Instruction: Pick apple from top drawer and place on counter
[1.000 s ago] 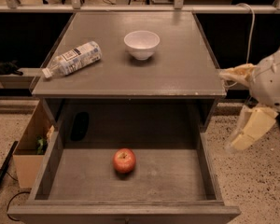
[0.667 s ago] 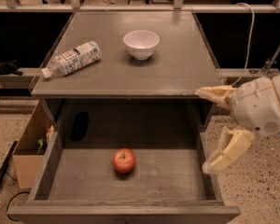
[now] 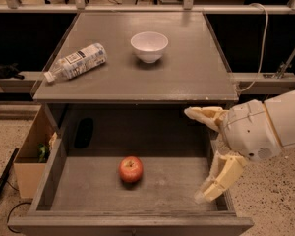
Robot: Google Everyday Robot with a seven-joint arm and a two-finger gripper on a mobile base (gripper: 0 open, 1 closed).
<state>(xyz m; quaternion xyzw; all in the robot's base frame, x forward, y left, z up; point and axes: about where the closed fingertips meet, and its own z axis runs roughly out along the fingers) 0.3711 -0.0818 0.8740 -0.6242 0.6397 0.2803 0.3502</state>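
Observation:
The red apple (image 3: 131, 169) with yellowish patches lies on the bare bottom of the open top drawer (image 3: 167, 188), a little left of its middle. The grey counter (image 3: 187, 68) spans the cabinet top above it. My gripper (image 3: 198, 154) hangs over the drawer's right side, to the right of the apple and apart from it. Its two cream fingers (image 3: 202, 116) are spread wide, one up by the counter's front edge and one low near the drawer's front right. It holds nothing.
A white bowl (image 3: 149, 45) stands at the back middle of the counter. A plastic bottle (image 3: 77, 61) lies on its side at the counter's left. A dark object (image 3: 83, 132) lies in the drawer's back left. A brown cardboard box (image 3: 30, 156) stands left of the cabinet.
My gripper has moved left from outside the cabinet's right side to above the drawer's right part. The apple has not moved.

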